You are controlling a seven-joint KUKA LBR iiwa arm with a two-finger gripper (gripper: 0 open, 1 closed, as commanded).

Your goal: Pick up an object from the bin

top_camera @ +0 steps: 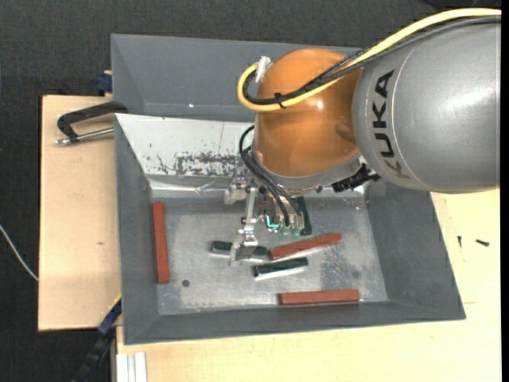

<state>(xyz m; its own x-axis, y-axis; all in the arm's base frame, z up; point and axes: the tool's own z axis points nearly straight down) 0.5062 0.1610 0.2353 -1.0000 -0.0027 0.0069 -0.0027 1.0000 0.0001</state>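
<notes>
A: Position of the gripper (250, 249)?
B: Low at mid-bin, at the right end of the small dark green piece (221, 247), left of the slanted red-brown bar (306, 245).
A: Spread or pinched?
B: Cannot tell; too cluttered down there.
A: Reason for that spot?
B: Likely clearance: 2 more bars, the left bar (160, 241) and the near bar (318, 297), lying at the edges, harder to straddle.
</notes>
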